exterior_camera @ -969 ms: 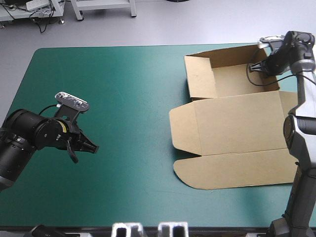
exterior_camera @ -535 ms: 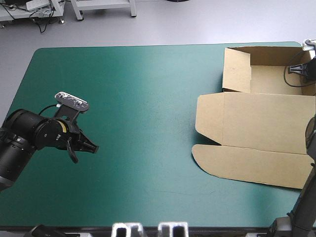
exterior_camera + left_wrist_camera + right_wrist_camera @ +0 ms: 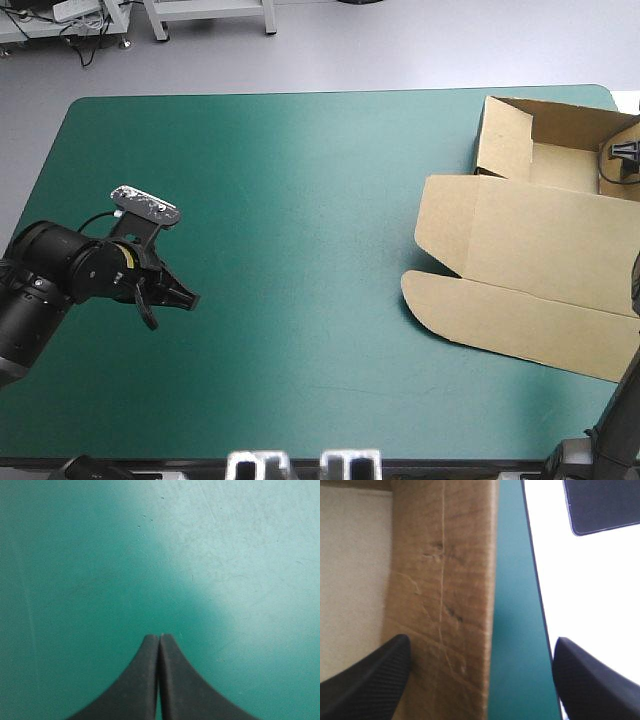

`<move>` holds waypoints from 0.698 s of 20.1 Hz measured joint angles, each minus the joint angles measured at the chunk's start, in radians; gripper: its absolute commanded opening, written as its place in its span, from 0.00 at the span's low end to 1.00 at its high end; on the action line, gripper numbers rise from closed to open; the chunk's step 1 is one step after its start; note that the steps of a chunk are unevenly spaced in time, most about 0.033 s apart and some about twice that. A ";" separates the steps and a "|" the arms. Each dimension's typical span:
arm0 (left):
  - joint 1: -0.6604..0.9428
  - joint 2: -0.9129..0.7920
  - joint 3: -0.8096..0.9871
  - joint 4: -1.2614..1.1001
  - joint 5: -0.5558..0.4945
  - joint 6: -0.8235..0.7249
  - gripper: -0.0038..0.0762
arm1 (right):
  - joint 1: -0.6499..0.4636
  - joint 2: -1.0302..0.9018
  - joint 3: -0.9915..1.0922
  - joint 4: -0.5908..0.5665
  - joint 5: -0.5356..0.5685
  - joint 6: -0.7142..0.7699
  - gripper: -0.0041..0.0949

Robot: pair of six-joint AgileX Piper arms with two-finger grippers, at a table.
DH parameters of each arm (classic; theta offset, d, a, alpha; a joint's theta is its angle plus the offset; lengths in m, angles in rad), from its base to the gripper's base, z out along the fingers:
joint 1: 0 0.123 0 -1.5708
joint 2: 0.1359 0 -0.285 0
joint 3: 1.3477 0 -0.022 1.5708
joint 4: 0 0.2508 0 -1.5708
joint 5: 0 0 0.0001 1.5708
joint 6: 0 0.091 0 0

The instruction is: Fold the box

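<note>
The brown box (image 3: pixel 545 240) lies on the table (image 3: pixel 250 130) at about 3 o'clock in the high view, and its right side runs out past the edge of the picture. It is partly made. The tray part (image 3: pixel 560 165) sits toward 2 o'clock, near the far right corner of the table, with its walls raised. The lid (image 3: pixel 540 235) lies flat on the teal-green cover (image 3: pixel 300 230) and opens from the tray toward 5 o'clock. At the end of the lid a long flap (image 3: pixel 510 325) with a rounded corner is also flat, and it points to 9 o'clock.

The left gripper (image 3: pixel 178 296) hangs above the bare cover at about 8 o'clock of the table, well apart from the box. Its tips point toward 3 o'clock. In the left wrist view its black fingers (image 3: pixel 142 680) are pressed together into one pointed arch and nothing is between them. Only the cover is seen under them.

The right gripper (image 3: pixel 627 151) shows in the high view only as a small black part at 2 o'clock, at the right side of the tray. In the right wrist view its fingers (image 3: pixel 365 680) stand wide apart. The tray's side wall (image 3: pixel 440 590) rises between them, closer to the finger over the inside of the tray. The other finger is out beyond the table's edge. A narrow strip of the cover runs beside the wall on its outer side. The fingers do not close on the wall, and I cannot tell if the inner one touches it.
</note>
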 measured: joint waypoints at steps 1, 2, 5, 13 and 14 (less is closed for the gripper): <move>0.000 0.000 0.000 0.000 0.000 0.000 0.04 | -0.005 -0.011 -0.004 -0.007 0.002 0.000 0.88; 0.000 0.000 0.000 0.000 0.000 0.000 0.04 | -0.005 -0.017 -0.011 -0.015 0.007 0.000 0.88; 0.000 0.000 0.000 0.000 0.000 0.000 0.04 | -0.005 -0.090 -0.108 0.035 0.037 0.001 0.73; 0.000 0.000 0.000 0.031 0.000 -0.001 0.04 | 0.121 -0.371 -0.161 0.418 0.042 -0.118 0.02; 0.000 0.000 0.000 0.031 0.000 -0.001 0.04 | 0.156 -0.385 -0.161 0.410 0.042 -0.124 0.02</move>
